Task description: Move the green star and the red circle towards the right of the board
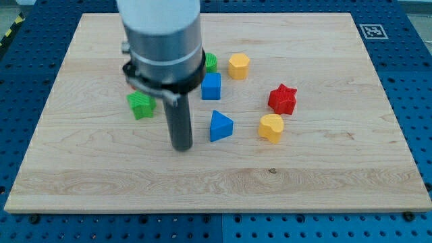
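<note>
The wooden desk (324,182) fills the view, and the arm's grey housing (162,40) rises over its upper-left part, hiding some of the surface behind it. There is no grasping part to open or close, only a dark rod (180,121) whose tip (181,147) rests on the desk left of centre.

The green star (140,105) lies just to the rod's left, nearer the desk's left edge and slightly farther back than the tip, apart from it. Only a sliver of the red circle can be seen; the only other red piece showing is a red star (282,99) towards the right edge, and the rest of the circle is hidden behind the housing.

The star's push seems not yet begun. The tip is on the star's right, the wrong side, so the next move probably calls for circling to its left flank, then sweeping rightward while steering past the blue cube (211,86) and blue triangle (220,126).
</note>
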`<state>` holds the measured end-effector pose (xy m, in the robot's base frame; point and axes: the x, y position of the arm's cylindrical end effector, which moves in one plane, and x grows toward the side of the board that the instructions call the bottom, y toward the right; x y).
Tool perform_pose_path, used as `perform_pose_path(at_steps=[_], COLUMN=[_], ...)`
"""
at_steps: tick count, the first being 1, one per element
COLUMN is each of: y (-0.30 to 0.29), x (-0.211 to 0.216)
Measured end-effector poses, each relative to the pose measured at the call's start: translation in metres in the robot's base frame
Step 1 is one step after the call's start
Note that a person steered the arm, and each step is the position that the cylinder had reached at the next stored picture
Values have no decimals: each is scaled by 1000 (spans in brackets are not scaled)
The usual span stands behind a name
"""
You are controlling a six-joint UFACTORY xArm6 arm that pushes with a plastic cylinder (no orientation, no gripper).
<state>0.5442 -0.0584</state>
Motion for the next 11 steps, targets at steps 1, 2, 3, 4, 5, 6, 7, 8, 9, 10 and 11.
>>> perform_pose_path(at_steps=[1, 2, 3, 4, 5, 6, 7, 8, 9, 10, 11], y=[-1, -1, -1, -1, -1, -1, -10, -70, -119, -121, -151], x=[12, 35, 72, 74, 75, 60, 12, 10, 10, 8, -27])
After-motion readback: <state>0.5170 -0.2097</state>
